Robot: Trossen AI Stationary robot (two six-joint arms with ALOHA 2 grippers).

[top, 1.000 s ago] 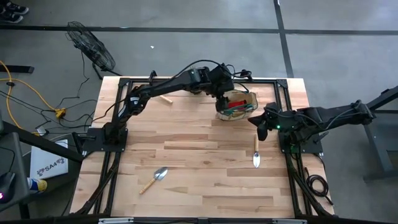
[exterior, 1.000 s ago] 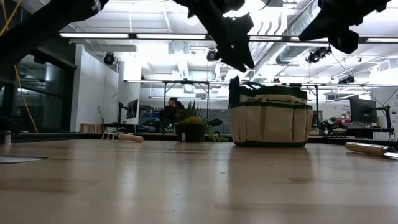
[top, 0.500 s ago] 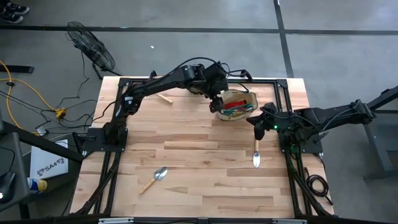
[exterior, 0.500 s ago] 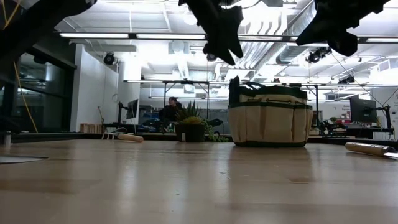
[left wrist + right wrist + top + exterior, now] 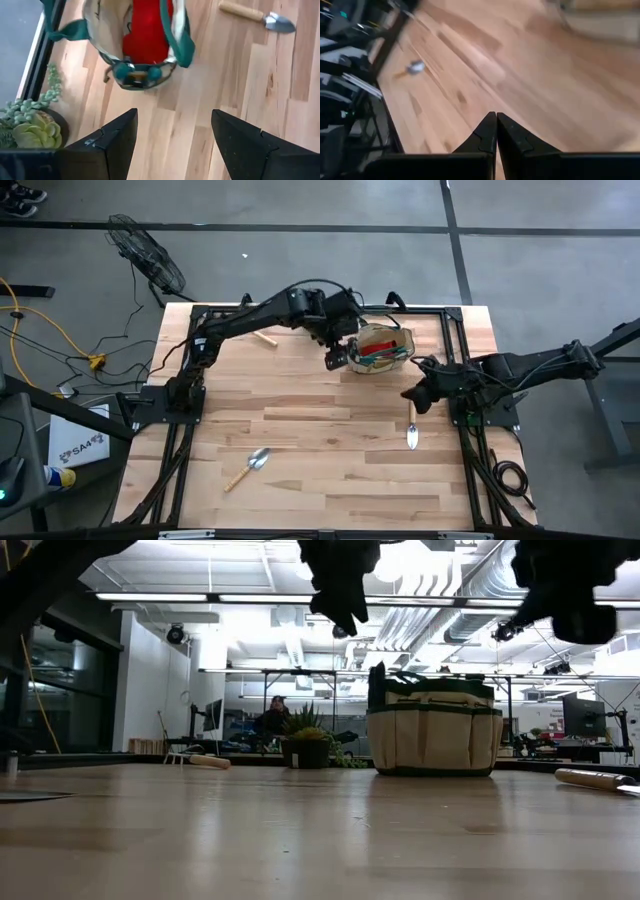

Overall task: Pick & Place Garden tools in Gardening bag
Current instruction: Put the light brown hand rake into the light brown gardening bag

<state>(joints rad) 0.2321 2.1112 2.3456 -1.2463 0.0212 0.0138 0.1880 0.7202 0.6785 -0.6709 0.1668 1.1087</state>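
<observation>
A: Two trowels lie loose on the table (image 5: 300,480). With the table centre as the dial, one trowel (image 5: 411,425) lies at about four o'clock, blade toward the near edge; the other trowel (image 5: 248,467) lies at about seven o'clock.

B: And the gardening bag (image 5: 381,350)?

A: At about one o'clock, near the far edge, upright. In the left wrist view a red glove (image 5: 146,31) fills its mouth and teal handles (image 5: 136,73) rest at its rim.

B: State of the left gripper (image 5: 337,358)?

A: Fingers spread wide, nothing between them; it hangs above the boards just beside the bag, at the bag's nine o'clock.

B: The right gripper (image 5: 414,394)?

A: Fingers pressed together, holding nothing; it hangs at the bag's five o'clock, close to the nearer trowel's handle.

B: Anything else on the table?

A: A wooden handle (image 5: 265,338) at about eleven o'clock, and a potted plant (image 5: 308,743) beside the bag in the low view.
</observation>
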